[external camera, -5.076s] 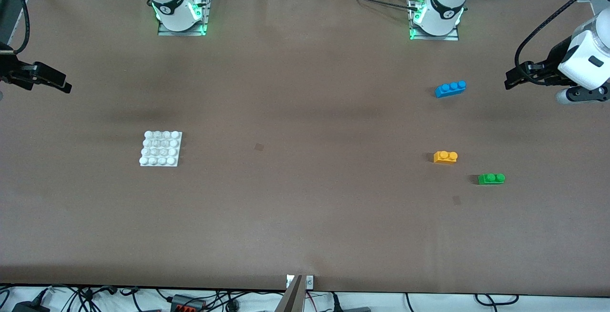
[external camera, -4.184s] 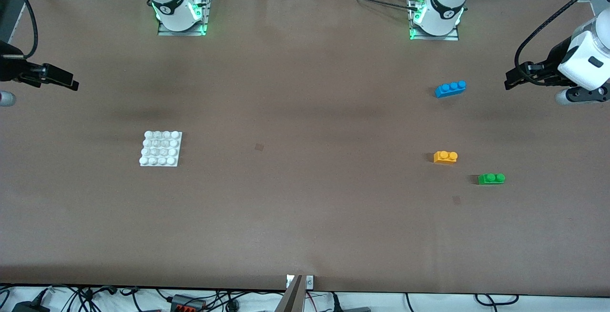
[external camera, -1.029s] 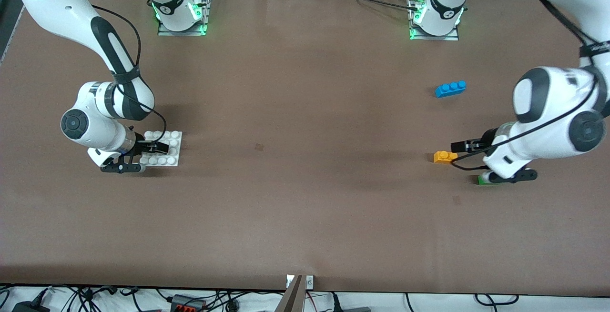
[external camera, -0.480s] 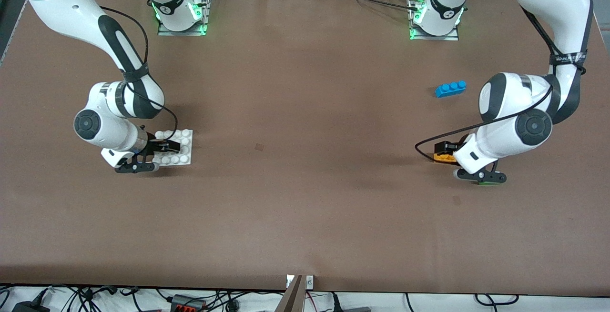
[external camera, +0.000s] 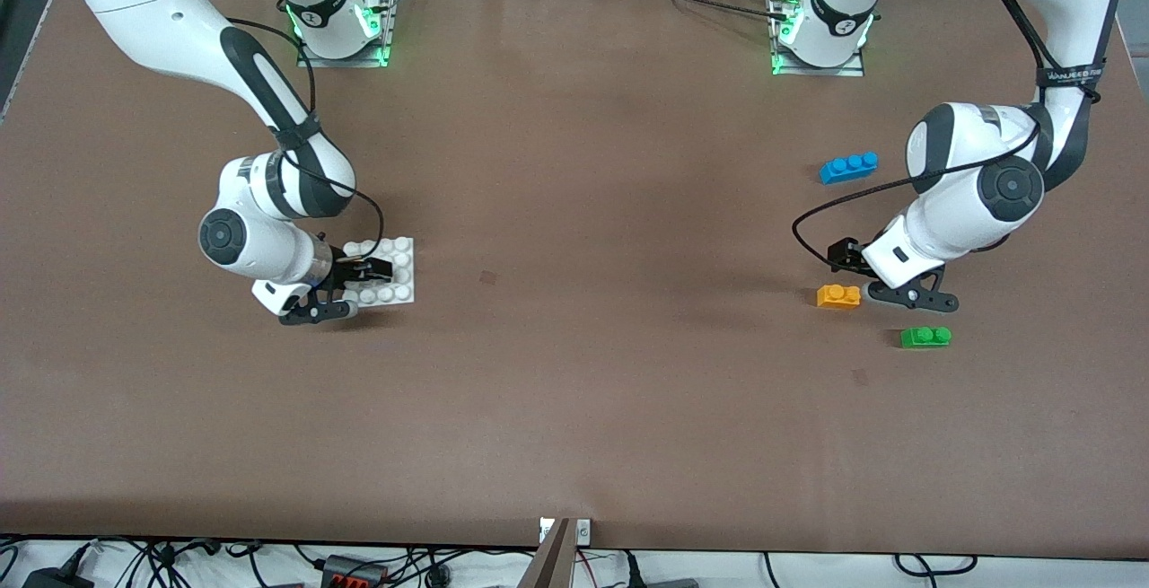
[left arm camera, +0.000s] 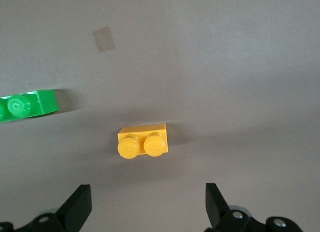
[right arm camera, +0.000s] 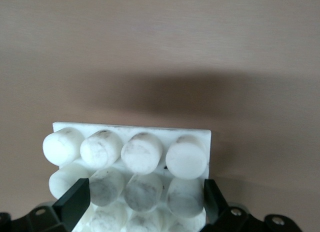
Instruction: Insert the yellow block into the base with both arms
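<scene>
Toward the left arm's end of the table, the green block [external camera: 925, 337] lay nearest the front edge, the yellow block [external camera: 838, 296] just farther under the left gripper [external camera: 848, 256], its fingers spread wide, while the right gripper [external camera: 372, 270] was open at the base [external camera: 399, 269].

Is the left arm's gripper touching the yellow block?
Apart. The left wrist view shows the yellow block lying on the table with bare table between it and both fingertips of the open left gripper.
</scene>
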Controlling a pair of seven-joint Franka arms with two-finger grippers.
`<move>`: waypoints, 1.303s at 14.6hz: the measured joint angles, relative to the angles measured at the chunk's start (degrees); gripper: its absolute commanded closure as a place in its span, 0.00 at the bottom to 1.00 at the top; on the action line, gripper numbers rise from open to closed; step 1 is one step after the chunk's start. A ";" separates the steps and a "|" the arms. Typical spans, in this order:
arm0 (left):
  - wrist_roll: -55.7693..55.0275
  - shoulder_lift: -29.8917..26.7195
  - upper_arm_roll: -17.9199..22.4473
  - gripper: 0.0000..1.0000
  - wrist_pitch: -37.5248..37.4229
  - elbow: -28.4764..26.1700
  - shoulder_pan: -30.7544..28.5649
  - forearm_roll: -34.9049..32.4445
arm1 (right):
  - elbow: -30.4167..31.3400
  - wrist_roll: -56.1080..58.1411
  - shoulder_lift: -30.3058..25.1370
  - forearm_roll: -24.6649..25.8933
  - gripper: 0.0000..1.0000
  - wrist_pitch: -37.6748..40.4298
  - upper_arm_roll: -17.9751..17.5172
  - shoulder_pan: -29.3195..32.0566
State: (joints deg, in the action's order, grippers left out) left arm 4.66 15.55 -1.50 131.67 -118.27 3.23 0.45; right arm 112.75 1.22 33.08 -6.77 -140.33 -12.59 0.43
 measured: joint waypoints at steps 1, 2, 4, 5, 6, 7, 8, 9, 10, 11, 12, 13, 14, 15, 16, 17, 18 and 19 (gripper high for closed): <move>0.17 0.12 0.01 0.00 1.20 -0.72 -0.03 0.00 | -0.85 -0.89 0.59 -1.27 0.02 0.00 -0.09 -1.17; 0.21 0.36 0.02 0.00 2.16 -1.22 -0.09 0.00 | -1.91 -2.39 1.33 -2.22 0.02 0.00 -0.14 -2.68; 0.24 1.35 0.07 0.00 4.47 -1.88 -0.35 0.00 | -4.22 -7.62 2.78 -2.60 0.03 -0.01 -0.20 -5.92; 0.25 2.13 0.10 0.00 5.47 -2.02 -0.53 0.00 | -5.49 -10.32 3.54 -2.63 0.03 -0.03 -0.26 -7.67; 0.28 2.99 0.11 0.00 6.42 -2.03 -0.74 0.00 | -6.86 -13.05 4.42 -2.64 0.03 -0.09 -0.34 -9.53; 0.34 3.68 0.11 0.00 7.10 -2.03 -0.91 0.00 | -8.47 -15.81 5.42 -2.65 0.03 -0.13 -0.38 -11.59; 0.39 4.17 0.11 0.00 7.39 -2.03 -1.00 0.00 | -10.06 -18.01 6.38 -2.66 0.03 -0.19 -0.39 -13.42; 0.42 4.50 0.11 0.00 7.59 -2.03 -1.01 0.00 | -11.66 -19.65 7.39 -2.68 0.03 -0.22 -0.39 -14.99; 0.44 4.72 0.10 0.00 7.78 -2.03 -1.01 0.00 | -13.27 -20.76 8.41 -2.75 0.03 -0.22 -0.40 -16.32; 0.46 4.94 0.10 0.00 8.20 -2.03 -1.01 0.00 | -14.71 -21.62 9.30 -2.85 0.03 -0.23 -0.42 -17.41; 0.51 5.22 0.10 0.00 8.88 -2.03 -1.02 0.00 | -16.12 -22.59 10.21 -2.97 0.03 -0.23 -0.43 -18.50; 0.60 5.50 0.10 0.00 9.36 -2.03 -1.01 0.00 | -17.53 -23.85 11.07 -3.00 0.03 -0.24 -0.46 -19.63; 0.82 5.73 0.10 0.00 9.69 -2.03 -1.02 0.00 | -18.86 -24.88 11.92 -3.01 0.03 -0.27 -0.51 -20.80; 1.46 5.95 0.09 0.00 9.95 -2.03 -1.01 0.00 | -20.33 -26.13 12.86 -3.01 0.03 -0.35 -0.55 -22.24; 2.43 6.20 0.09 0.00 10.41 -2.03 -1.02 0.00 | -21.81 -27.49 13.80 -3.02 0.03 -0.50 -0.59 -23.85; 3.32 6.48 0.09 0.00 11.11 -2.03 -1.03 0.00 | -23.21 -29.02 14.74 -3.02 0.03 -0.77 -0.61 -25.50; 3.83 6.85 0.10 0.00 11.67 -2.04 -1.11 0.00 | -24.56 -30.72 15.64 -3.02 0.03 -1.24 -0.62 -27.09; 4.08 7.24 0.10 0.00 12.06 -2.04 -1.22 0.00 | -25.58 -32.01 16.43 -3.02 0.04 -2.03 -0.63 -28.44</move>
State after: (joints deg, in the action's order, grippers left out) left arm 8.75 22.79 -1.40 143.73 -120.31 2.01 0.45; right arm 87.16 -30.79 49.52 -9.79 -142.36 -13.22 -28.01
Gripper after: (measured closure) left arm 0.000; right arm 0.031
